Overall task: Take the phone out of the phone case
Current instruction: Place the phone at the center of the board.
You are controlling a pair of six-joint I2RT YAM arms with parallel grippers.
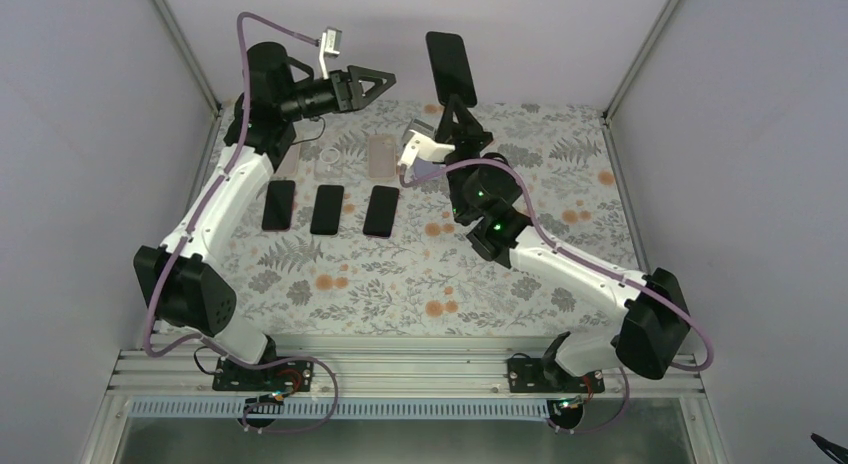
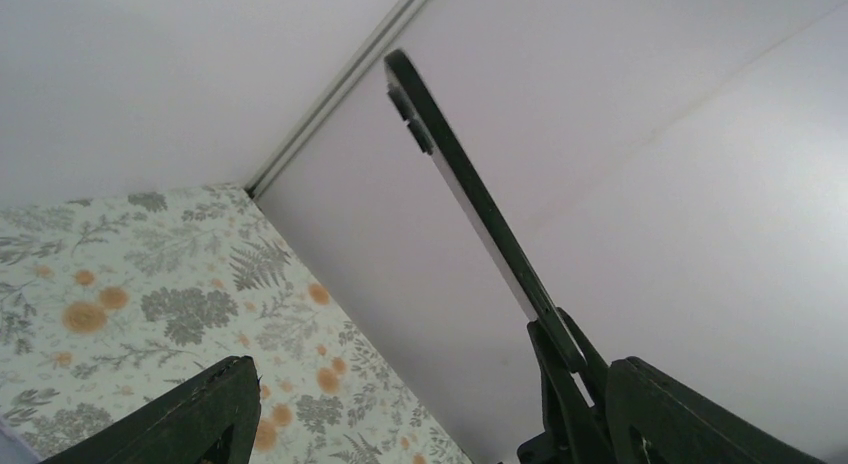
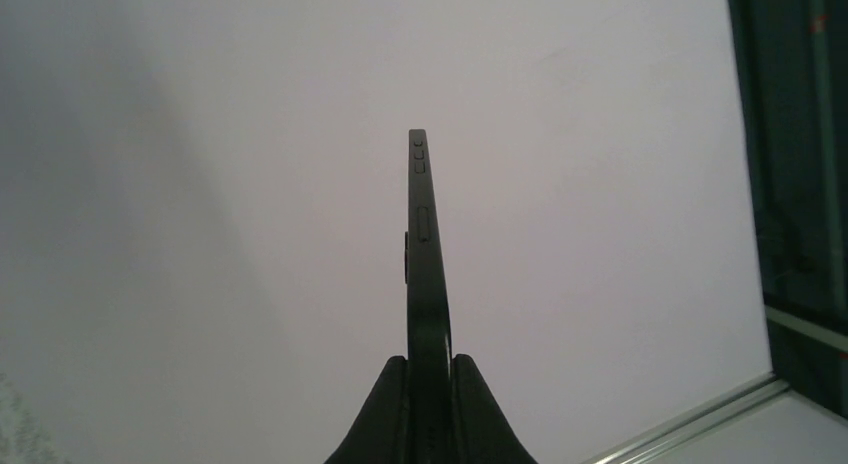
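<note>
My right gripper [image 1: 456, 112] is shut on the lower end of a black phone in its dark case [image 1: 450, 66] and holds it upright, high above the back of the table. In the right wrist view the phone [image 3: 424, 244] shows edge-on between the fingers [image 3: 385, 414], its side bowing slightly near the grip. My left gripper [image 1: 384, 87] is open and empty, level with the phone and a little to its left. In the left wrist view the phone [image 2: 470, 199] stands tilted just inside the right finger [image 2: 700, 414], not touched by it.
Three black phones [image 1: 327, 209] lie in a row on the floral table cloth [image 1: 400, 284]. Clear cases [image 1: 380, 154] lie behind them near the back wall. White walls close in the back and both sides.
</note>
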